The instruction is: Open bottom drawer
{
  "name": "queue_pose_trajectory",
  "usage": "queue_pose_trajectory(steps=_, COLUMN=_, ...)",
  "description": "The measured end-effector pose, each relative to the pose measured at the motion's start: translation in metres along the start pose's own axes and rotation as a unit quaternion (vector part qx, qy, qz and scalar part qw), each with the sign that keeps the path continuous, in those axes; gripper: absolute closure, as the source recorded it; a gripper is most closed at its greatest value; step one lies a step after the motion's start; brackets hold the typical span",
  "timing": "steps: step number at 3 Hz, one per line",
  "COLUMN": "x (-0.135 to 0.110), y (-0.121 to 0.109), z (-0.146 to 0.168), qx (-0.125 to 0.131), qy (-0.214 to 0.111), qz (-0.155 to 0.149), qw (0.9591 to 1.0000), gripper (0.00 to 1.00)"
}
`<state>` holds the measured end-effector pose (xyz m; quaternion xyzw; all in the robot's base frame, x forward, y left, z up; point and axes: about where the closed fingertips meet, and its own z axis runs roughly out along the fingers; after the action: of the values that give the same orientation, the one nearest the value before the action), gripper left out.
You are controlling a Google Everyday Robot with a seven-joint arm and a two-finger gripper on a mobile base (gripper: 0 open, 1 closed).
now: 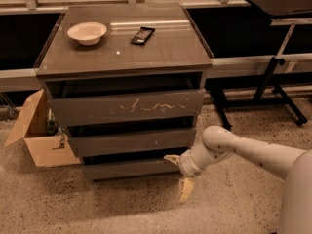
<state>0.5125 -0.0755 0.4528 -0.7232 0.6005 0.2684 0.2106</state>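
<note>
Gripper (179, 175) sat low by the cabinet's (146, 57) right front corner, fingers spread wide, the upper one right at the top edge of the bottom drawer (129, 169), lowest of three fronts. No handle on it! Stiff flat panel, probably light and smooth, so hooking that top lip looked the best hold.
</note>
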Motion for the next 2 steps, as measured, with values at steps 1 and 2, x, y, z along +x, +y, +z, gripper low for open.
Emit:
queue_pose_trajectory(steps=1, x=0.0, y=0.0, z=0.0, qx=0.0, qy=0.0, qz=0.0, qw=1.0, gripper=0.0)
queue_pose_trajectory(steps=2, x=0.025, y=-0.006, z=0.016, qx=-0.002, qy=0.013, qz=0.019, qw=0.9997, gripper=0.0)
